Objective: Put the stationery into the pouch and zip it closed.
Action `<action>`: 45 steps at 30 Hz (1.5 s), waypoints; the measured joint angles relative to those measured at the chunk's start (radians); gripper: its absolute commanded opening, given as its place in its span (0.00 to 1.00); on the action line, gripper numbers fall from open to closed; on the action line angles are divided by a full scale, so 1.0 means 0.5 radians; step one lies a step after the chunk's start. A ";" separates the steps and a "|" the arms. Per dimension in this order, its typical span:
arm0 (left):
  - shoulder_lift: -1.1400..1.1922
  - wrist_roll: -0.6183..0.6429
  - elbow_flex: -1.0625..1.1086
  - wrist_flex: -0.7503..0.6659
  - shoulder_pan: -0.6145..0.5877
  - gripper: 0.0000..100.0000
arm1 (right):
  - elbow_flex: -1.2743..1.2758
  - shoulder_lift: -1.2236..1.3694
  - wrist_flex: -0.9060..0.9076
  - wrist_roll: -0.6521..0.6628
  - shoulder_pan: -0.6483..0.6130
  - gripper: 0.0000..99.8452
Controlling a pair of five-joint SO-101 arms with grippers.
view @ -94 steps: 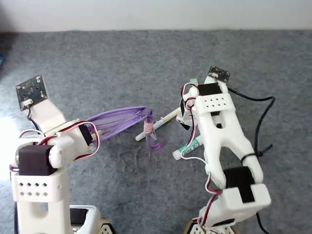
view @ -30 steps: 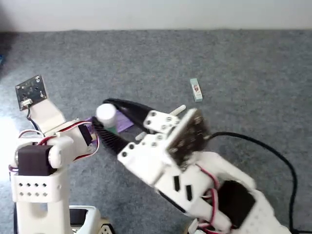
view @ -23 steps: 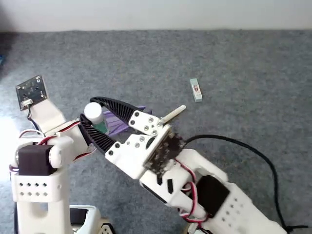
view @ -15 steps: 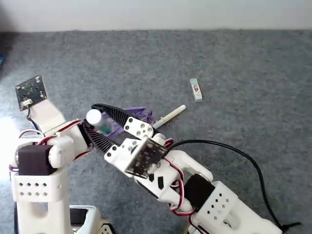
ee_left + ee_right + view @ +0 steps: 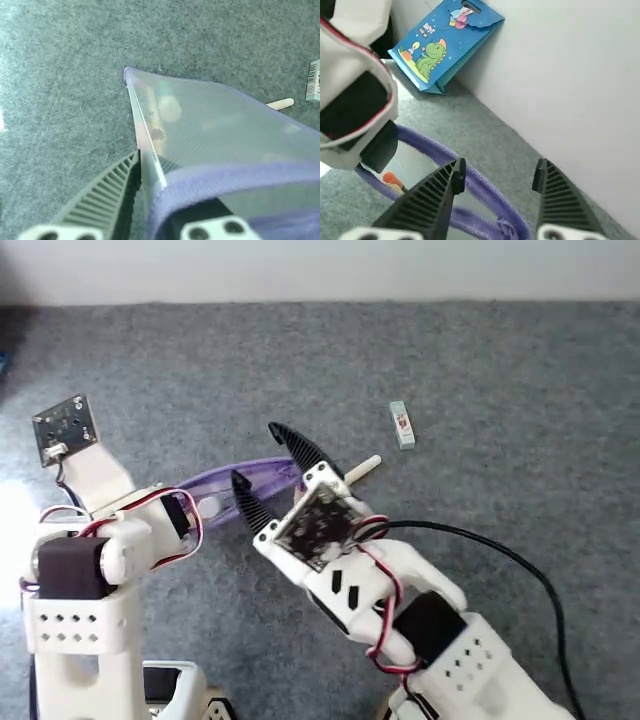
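Left gripper (image 5: 150, 172) is clamped on the purple edge of the clear pouch (image 5: 235, 480), which stretches out across the grey carpet (image 5: 500, 370). Right gripper (image 5: 257, 455) hangs right over the pouch, fingers spread wide with nothing in them. Through the clear side you can make out a white-capped stick (image 5: 170, 107) and an orange-tipped pen (image 5: 152, 120) inside. A whitish pen (image 5: 358, 470) and a small eraser (image 5: 401, 425) lie on the carpet past the pouch.

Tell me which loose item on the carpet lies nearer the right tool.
The white stick, just beside the open right tool, which is over the pouch. The small green block lies farther off, toward the wall.
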 measured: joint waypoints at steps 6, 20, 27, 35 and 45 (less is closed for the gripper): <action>0.000 0.000 0.000 0.000 0.000 0.01 | -0.181 -0.049 0.138 -0.199 0.172 0.01; 0.000 0.000 0.000 0.000 0.000 0.01 | -0.199 0.304 0.743 -1.114 0.967 0.05; 0.000 0.000 0.000 0.000 0.000 0.01 | -0.430 0.838 0.967 -1.381 0.967 0.21; 0.000 0.000 0.000 0.000 0.000 0.01 | -1.246 1.780 1.347 -1.544 1.019 0.20; 0.000 0.000 0.000 0.000 0.000 0.01 | -2.231 2.885 1.605 -1.626 1.028 0.20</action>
